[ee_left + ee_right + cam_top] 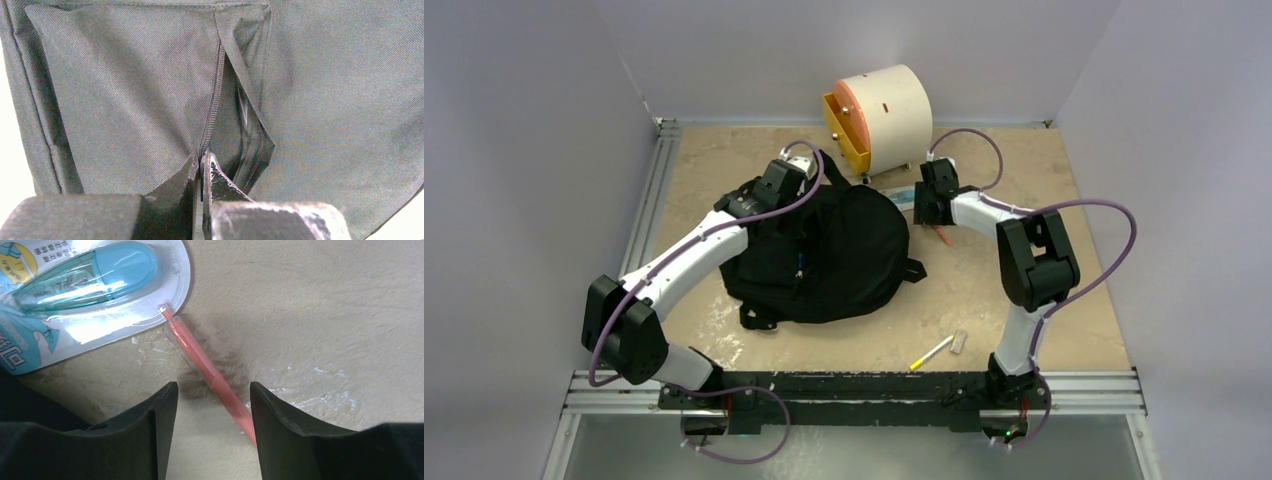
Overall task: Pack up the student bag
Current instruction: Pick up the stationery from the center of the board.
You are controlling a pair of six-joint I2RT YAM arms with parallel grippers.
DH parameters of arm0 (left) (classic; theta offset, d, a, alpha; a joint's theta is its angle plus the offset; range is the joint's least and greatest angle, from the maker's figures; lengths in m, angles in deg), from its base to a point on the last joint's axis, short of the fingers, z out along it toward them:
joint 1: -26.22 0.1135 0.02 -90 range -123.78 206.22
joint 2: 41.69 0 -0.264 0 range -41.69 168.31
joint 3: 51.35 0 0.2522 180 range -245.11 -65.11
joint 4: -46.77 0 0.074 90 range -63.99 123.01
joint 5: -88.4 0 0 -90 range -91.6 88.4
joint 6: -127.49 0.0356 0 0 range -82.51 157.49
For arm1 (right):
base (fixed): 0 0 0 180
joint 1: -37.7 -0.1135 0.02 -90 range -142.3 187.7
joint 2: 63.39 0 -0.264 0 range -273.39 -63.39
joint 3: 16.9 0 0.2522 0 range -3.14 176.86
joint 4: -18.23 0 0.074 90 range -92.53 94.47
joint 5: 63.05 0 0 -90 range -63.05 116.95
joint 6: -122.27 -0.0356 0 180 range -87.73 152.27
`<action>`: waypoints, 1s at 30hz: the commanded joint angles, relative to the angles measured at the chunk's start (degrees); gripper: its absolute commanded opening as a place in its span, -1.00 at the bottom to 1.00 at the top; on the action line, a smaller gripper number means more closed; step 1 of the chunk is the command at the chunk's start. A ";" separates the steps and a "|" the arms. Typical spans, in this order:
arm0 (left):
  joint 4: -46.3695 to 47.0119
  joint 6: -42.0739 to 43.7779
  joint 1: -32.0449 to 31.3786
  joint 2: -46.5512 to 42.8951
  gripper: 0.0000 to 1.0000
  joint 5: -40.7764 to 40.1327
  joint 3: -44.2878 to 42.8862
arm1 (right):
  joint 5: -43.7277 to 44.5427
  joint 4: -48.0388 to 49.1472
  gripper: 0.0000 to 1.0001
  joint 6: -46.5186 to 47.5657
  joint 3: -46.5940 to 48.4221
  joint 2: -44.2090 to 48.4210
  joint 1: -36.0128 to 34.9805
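The black student bag (824, 255) lies flat at the middle of the bench (1074, 300), with a cream drawer box (879, 115) at its 12 o'clock. Packing looks barely begun: a blister-packed correction tape (85, 285) and a pink pen (200, 357) lie loose at the bag's 2 o'clock, and a yellow pen (931, 353) and a small grey piece (958, 342) at its 5 o'clock. The left hand (201, 170), at the bag's 11 o'clock, is clenched tight and seems to pinch the zip (212, 100) of a part-open pocket (125, 90), while the right hand (212, 400) is released, its fingers (150, 430) spread either side of the pink pen, not gripping it.
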 commanded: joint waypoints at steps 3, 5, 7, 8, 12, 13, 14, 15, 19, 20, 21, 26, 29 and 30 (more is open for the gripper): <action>0.48 0.91 0.02 -2.02 -1.00 0.38 -0.59 | -2.85 -1.46 0.04 0.85 1.53 -1.30 2.22; 0.44 0.96 0.04 -1.89 -1.00 0.68 -0.84 | -5.26 -1.23 -0.07 0.57 0.77 -1.41 3.80; 0.58 0.97 0.02 -1.79 -1.00 0.86 -0.99 | -8.00 -1.01 -0.20 0.62 0.00 -1.54 5.19; 0.66 0.96 0.06 -1.73 -1.00 0.95 -0.99 | -8.78 -0.84 -0.27 0.55 -0.40 -1.57 5.61; 0.78 0.96 0.05 -1.32 -1.00 1.28 -1.16 | -8.65 -0.37 -0.50 0.38 -1.65 -1.03 6.05; 0.76 0.96 0.10 -1.25 -1.00 1.32 -1.24 | -8.32 -0.30 -0.57 0.25 -1.80 -0.84 5.98; 0.76 0.96 0.05 -1.18 -1.00 1.32 -1.25 | -7.96 -0.26 -0.62 0.12 -1.94 -0.41 6.01; 0.76 0.96 0.02 -1.10 -1.00 1.32 -1.33 | -7.82 -0.17 -0.69 -0.08 -2.10 0.12 6.00; 0.76 1.05 0.04 -1.09 -1.00 1.07 -1.27 | -7.35 1.13 -1.00 -1.29 -3.74 4.46 5.97; 0.76 1.05 0.05 -1.01 -1.00 1.06 -1.26 | -6.95 1.15 -1.00 -1.71 -3.90 5.79 5.97; 0.76 1.05 0.09 -0.88 -1.00 1.18 -1.26 | -6.61 1.05 -1.00 -2.15 -4.05 7.13 5.99; 0.59 1.20 0.09 -0.81 -1.00 1.49 -1.74 | 1.15 0.35 -1.00 -5.65 -4.93 16.81 5.97; 0.25 1.40 0.06 -1.04 -1.00 0.65 -1.87 | 2.58 1.12 -1.00 -6.76 -5.30 22.95 5.94; 0.22 1.40 0.02 -1.16 -1.00 0.40 -1.83 | 0.16 2.00 -1.00 -6.84 -5.46 24.87 5.94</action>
